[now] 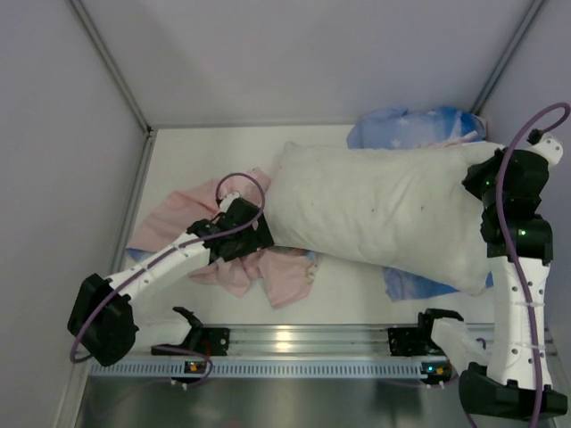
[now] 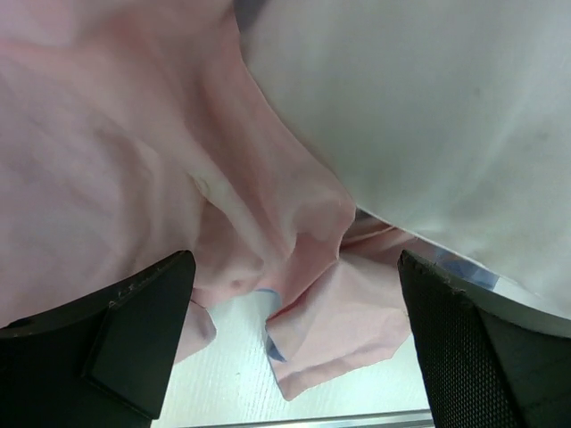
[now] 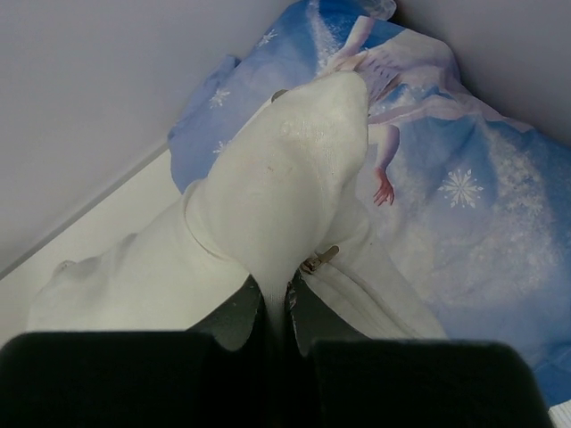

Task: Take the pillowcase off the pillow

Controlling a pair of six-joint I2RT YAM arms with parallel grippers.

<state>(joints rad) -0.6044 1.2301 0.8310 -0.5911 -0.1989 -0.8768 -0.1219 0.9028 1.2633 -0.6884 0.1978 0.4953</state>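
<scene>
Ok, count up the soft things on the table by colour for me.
White: 1, the pillow
Pink: 1, the pillowcase, pink face up
Blue: 1, the Elsa-print bedding, showing on both sides of the pillow, taken as one piece
Total: 3

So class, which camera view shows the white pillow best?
Top external: nearly the whole pillow lies in view, end to end. Right wrist shows only the corner pinched in the right hand. Left wrist shows just one edge beside the pink pillowcase.
</scene>
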